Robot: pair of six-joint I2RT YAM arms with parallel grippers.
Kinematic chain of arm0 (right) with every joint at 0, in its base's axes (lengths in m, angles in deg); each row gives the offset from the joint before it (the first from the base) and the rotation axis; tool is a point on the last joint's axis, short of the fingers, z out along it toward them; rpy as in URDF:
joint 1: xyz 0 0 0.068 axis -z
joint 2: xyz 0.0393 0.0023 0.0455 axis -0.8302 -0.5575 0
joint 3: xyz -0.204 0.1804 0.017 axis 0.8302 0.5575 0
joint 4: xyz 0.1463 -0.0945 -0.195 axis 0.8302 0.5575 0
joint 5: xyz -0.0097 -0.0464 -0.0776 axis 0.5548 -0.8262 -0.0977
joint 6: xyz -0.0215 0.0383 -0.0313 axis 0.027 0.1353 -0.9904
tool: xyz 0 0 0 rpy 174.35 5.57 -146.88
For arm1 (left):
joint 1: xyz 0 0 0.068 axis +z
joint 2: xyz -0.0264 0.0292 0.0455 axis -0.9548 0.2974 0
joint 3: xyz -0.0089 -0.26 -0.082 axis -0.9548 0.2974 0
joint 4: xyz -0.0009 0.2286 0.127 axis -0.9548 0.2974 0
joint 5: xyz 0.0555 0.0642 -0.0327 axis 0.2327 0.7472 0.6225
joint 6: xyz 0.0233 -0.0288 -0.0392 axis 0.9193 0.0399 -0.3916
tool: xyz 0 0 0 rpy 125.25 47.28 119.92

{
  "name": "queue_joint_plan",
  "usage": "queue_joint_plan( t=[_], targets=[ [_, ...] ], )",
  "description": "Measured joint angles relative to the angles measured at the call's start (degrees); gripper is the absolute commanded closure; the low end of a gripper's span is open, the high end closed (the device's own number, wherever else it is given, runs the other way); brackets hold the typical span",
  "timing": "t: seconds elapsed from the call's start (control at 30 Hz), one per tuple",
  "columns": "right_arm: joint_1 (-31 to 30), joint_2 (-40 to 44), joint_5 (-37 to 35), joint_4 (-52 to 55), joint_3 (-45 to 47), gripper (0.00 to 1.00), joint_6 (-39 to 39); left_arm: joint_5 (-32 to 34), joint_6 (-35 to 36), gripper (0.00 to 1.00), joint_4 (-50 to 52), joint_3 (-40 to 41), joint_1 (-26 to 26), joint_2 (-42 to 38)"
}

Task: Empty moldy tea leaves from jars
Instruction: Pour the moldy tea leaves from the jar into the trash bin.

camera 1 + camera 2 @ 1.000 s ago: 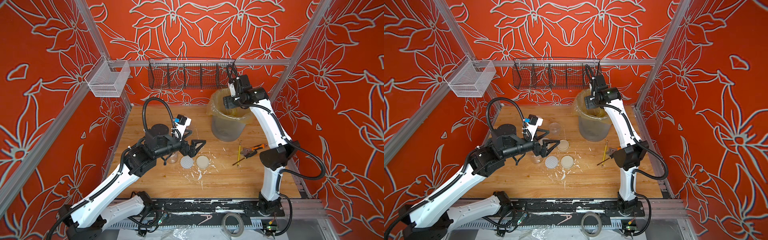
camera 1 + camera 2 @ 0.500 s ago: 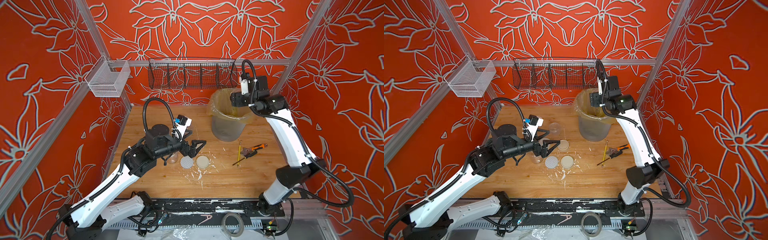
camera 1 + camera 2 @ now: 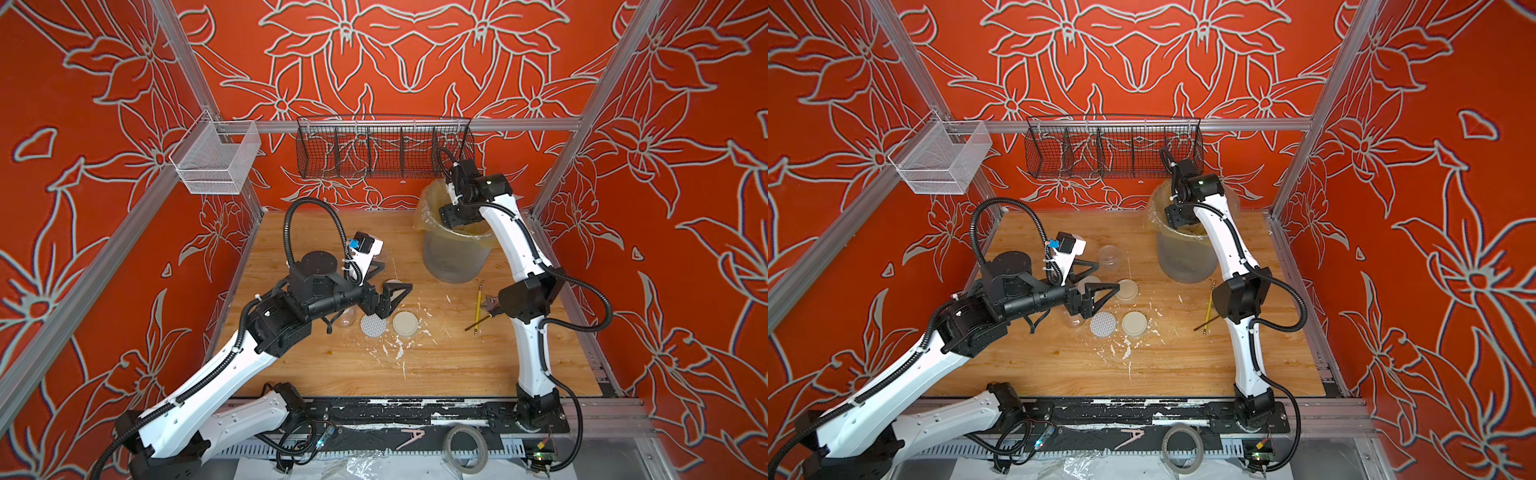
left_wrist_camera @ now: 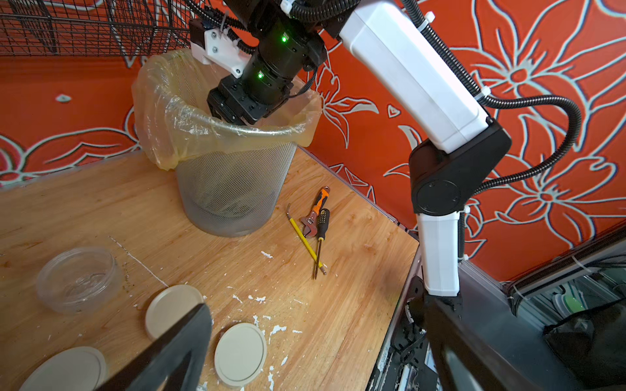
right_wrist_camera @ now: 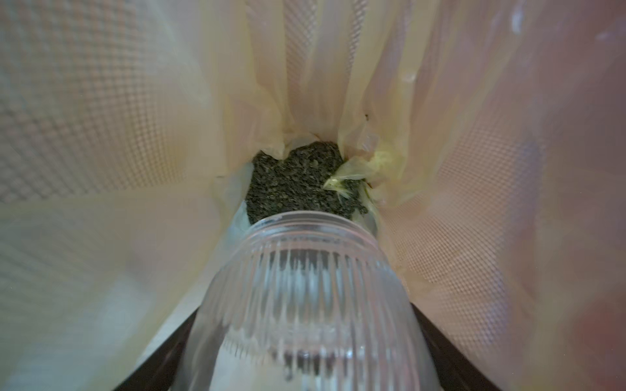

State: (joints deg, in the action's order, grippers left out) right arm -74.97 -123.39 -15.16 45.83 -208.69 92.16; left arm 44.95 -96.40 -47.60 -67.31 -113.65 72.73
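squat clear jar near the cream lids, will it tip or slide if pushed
The squat clear jar stands upright and is wide and low, so a push would likely slide it rather than tip it. It looks nearly empty and thin-walled, so it is probably light. Its smooth clear wall may slip when gripped.

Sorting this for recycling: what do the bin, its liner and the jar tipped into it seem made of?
The bin looks like fine grey metal mesh, matte: its weave is see-through. The liner is thin yellowish plastic film, glossy and creased. The jar is clear and ribbed, glass or plastic; the look leaves that open.
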Motion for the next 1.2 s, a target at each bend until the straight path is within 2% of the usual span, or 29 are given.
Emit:
queue_joint_plan(
  t=[0.3,0.37,0.53,0.63,0.73,0.8,0.9,1.0,1.1,1.2],
  targets=[
    [-1.92,3.13,-12.79,0.24,-0.37,0.80,-4.33,-0.04,0.00,0.03,-0.09,0.00,-0.04,1.53],
    [-2.14,4.00,-11.76,-0.02,-0.20,0.80,-4.48,-0.02,-0.02,0.03,-0.09,0.00,-0.13,1.60],
    [-0.33,10.62,-0.57,-5.42,7.72,0.82,-0.79,-0.02,-0.04,0.03,-0.17,0.00,-0.57,1.60],
    [-0.09,12.28,-4.83,-6.86,9.51,0.81,-0.31,0.00,-0.07,0.02,-0.13,0.00,-0.87,1.60],
    [-1.07,9.40,-9.51,-4.96,4.87,0.80,-0.59,0.39,-0.04,0.03,-0.11,0.00,-1.07,1.60],
    [-1.25,7.89,-7.93,-4.70,2.97,0.79,-0.15,0.66,-0.02,0.03,-0.15,0.00,-1.09,1.60],
    [-1.07,9.27,-2.08,-7.23,6.84,0.80,1.53,0.81,-0.04,0.03,-0.15,0.00,-1.14,1.60],
    [-1.01,10.88,-3.85,-8.68,10.16,0.79,2.05,0.85,-0.07,0.03,-0.13,-0.02,-1.27,1.60],
    [-0.85,8.17,-7.39,-4.87,3.72,0.79,0.90,0.87,-0.07,0.03,-0.17,-0.02,-1.57,1.60],
    [-0.20,3.17,-5.60,-0.07,-7.04,0.83,0.37,1.05,-0.07,0.03,-0.44,0.00,-1.64,1.60]
  ],
)
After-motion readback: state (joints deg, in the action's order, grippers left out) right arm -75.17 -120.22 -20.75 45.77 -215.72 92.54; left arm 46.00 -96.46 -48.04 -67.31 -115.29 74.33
